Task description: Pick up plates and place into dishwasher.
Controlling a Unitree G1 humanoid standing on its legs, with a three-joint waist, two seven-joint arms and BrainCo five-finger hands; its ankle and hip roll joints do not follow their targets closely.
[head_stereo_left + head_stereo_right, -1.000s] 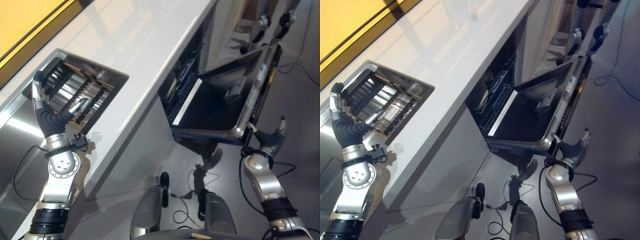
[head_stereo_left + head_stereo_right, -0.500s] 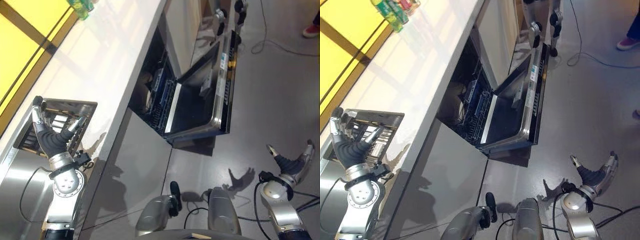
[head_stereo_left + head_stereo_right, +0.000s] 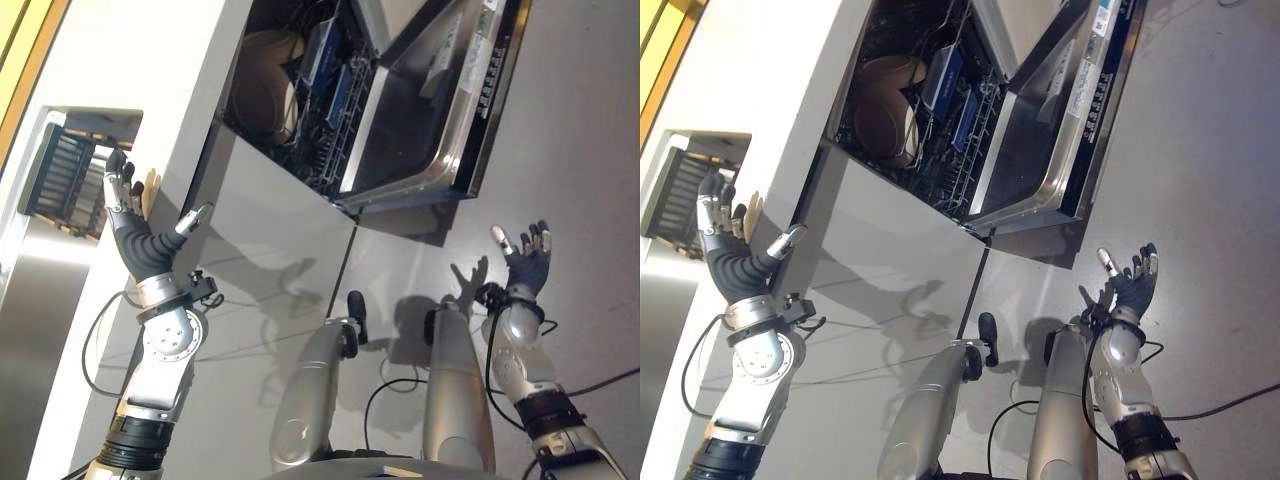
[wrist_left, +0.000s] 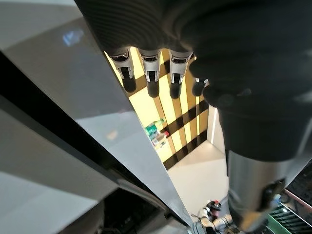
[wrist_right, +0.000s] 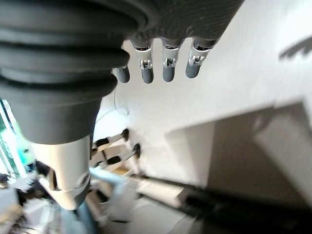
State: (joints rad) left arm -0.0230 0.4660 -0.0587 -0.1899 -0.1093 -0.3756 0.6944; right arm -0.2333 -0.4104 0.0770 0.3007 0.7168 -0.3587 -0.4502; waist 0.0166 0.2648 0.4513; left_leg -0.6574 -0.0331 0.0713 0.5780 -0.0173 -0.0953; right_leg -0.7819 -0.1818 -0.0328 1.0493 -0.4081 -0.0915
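The dishwasher stands open under the white counter (image 3: 150, 80), its door (image 3: 425, 125) tilted partway down over the floor. In its rack lie beige plates (image 3: 265, 85) beside blue holders (image 3: 335, 70). My left hand (image 3: 130, 215) is raised by the counter's front edge, open and holding nothing; its straight fingers (image 4: 151, 78) also show in the left wrist view. My right hand (image 3: 525, 268) hangs over the grey floor, below the door's corner, open and empty, with its fingers (image 5: 168, 68) straight.
A sink with a dark dish rack (image 3: 65, 170) is set into the counter, just beyond my left hand. The grey cabinet front (image 3: 260, 250) runs below the counter. Green bottles (image 4: 157, 134) stand far along the counter. Open floor (image 3: 590, 150) lies right of the door.
The camera has swung, so the whole scene has shifted. My right hand has come down with its fingers spread. My left hand stays raised and open by the counter edge.
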